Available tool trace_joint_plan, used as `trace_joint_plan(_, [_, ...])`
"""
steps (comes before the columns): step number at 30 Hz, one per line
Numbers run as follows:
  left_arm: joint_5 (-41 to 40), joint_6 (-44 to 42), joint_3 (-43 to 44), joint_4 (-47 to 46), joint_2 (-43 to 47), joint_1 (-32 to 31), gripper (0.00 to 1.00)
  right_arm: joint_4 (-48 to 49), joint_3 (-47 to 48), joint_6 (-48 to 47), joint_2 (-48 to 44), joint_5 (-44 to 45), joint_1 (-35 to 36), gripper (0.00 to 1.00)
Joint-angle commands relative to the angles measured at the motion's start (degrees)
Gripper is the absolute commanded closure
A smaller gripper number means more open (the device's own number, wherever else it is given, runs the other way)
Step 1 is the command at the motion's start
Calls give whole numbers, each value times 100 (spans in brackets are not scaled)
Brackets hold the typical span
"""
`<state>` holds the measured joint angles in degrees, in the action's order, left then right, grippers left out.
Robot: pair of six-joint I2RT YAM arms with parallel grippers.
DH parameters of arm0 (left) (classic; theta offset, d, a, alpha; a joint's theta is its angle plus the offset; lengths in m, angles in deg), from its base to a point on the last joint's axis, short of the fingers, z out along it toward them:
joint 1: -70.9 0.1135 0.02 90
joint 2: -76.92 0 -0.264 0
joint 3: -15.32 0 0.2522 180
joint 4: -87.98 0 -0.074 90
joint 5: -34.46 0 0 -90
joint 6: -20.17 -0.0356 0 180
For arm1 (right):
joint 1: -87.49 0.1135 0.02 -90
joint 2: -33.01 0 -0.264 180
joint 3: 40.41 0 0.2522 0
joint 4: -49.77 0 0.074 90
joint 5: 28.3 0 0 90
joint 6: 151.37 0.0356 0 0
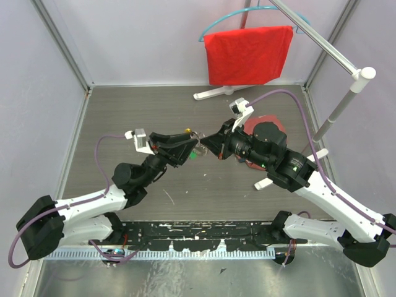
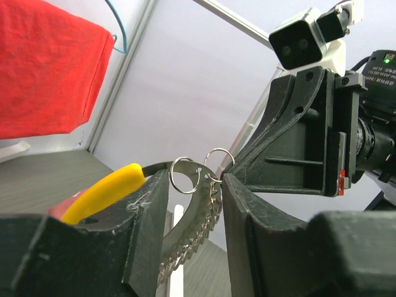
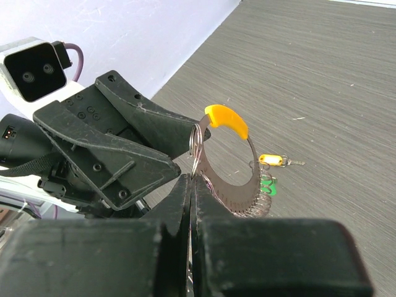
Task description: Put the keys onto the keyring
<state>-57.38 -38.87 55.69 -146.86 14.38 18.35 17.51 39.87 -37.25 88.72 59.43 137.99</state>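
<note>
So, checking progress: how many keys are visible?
2: a gold-orange key on the table, a green key beside it, partly hidden behind the keyring. More may be hidden.

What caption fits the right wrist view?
Right gripper holds the keyring aloft; keys lie on the table.

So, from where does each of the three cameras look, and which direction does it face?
Top external: fixed above and behind, looking down at the dark table; left arm and right arm show nearly whole.
Left wrist: on the left arm, facing the right arm; its left fingers frame the foreground.
Right wrist: on the right arm, facing the left arm and the table; its shut right fingers fill the bottom.
Shared: all three see the thin grey metal keyring with a yellow curved section.
</note>
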Motion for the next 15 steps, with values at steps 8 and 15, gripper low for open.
trace_joint_plan(8, [-428,300,64,-333,-56,-9,76,251,27,-39,-174,-55,4,99])
trace_joint_plan(15, [-583,308,38,-242,-4,-9,100,233,21,-53,-166,-34,4,99])
